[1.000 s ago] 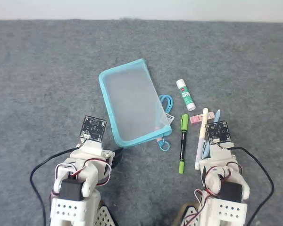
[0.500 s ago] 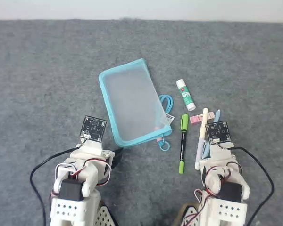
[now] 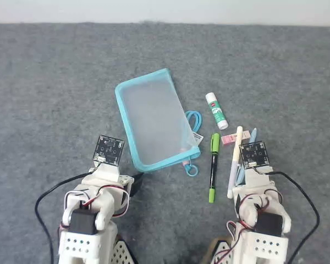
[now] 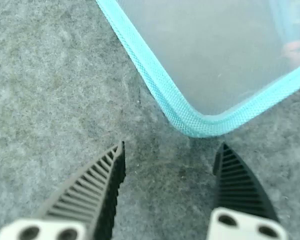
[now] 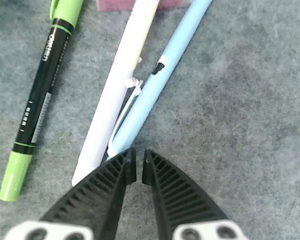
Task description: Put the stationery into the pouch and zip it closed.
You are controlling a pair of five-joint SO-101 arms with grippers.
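— Where is the pouch?

— The pouch (image 3: 154, 121) lies flat near the middle of the grey worktop (image 3: 55, 82), turned at a slant, with one corner toward the near edge where both arms stand.

— And the stationery?

— It is all out on the worktop, between the pouch and the right edge: a glue stick (image 3: 216, 110), a green-capped marker (image 3: 213, 166), a white pen (image 3: 234, 161), a light blue pen (image 5: 172, 52) and a small pink eraser (image 3: 227, 139). The two pens lie side by side, touching.

— What about the left hand?

— The left hand (image 4: 172, 146) is released, its fingers spread wide and holding nothing. The pouch's near corner sits just ahead of them.

— And the right?

— The right hand (image 5: 139, 151) is clenched, its fingers together on nothing — the tips are just beside the near ends of the white and blue pens.
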